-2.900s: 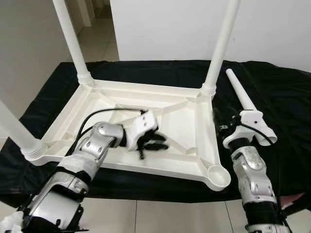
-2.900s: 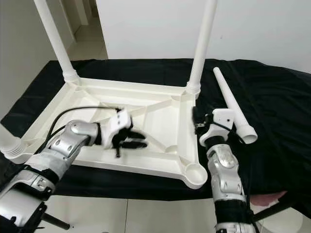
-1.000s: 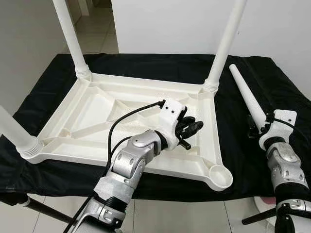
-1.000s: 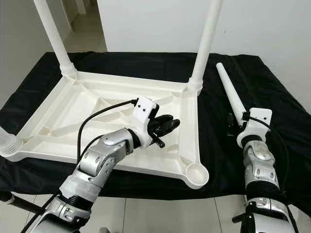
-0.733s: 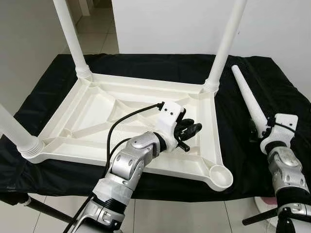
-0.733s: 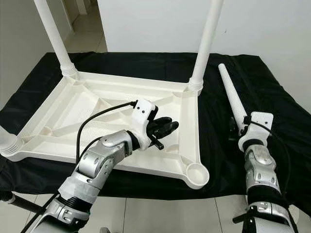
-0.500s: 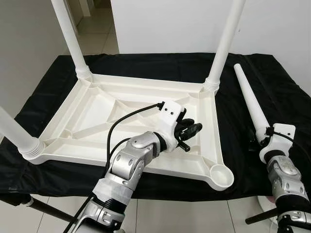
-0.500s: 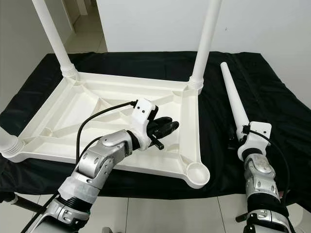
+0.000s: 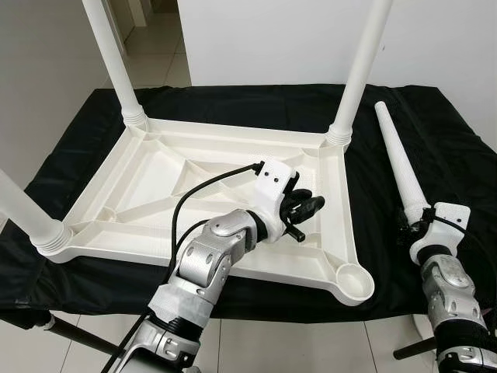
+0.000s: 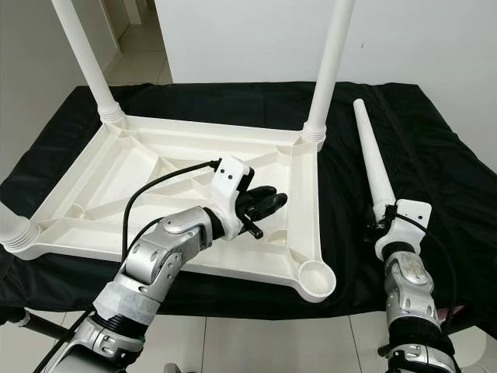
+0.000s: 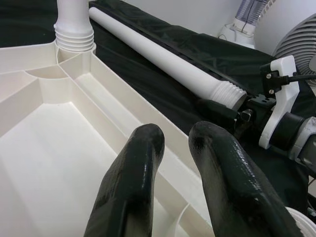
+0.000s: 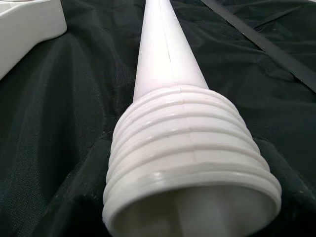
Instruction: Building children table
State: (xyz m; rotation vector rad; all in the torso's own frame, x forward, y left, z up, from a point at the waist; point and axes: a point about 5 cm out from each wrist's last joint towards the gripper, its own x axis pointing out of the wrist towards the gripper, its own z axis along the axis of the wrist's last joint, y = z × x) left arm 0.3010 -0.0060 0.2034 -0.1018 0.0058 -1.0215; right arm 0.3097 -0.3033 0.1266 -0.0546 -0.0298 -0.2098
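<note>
Your right gripper (image 9: pixel 410 225) has drawn back nearer, clamped on the loose leg (image 9: pixel 396 161); left gripper (image 9: pixel 304 210) hovers slightly parted over the tabletop (image 9: pixel 140 183).

A: Light?
B: Bright, even, diffuse from above. White table frame (image 9: pixel 233 179) near overexposed; black cloth (image 9: pixel 435 148) swallows detail, soft sheen on folds.
A: Shadows?
B: Faint, under the frame's ribs.
A: Sharpness?
B: Head views crisp. Left wrist view: fingers (image 11: pixel 133 182) soft, glossy highlights. Right wrist view: threaded leg end (image 12: pixel 187 163) slightly blurred.

Three upright white plastic table legs (image 9: pixel 362 66) cropped by frame edges; right gripper (image 9: pixel 409 225) fingers hidden behind threaded loose leg (image 9: pixel 397 162).
</note>
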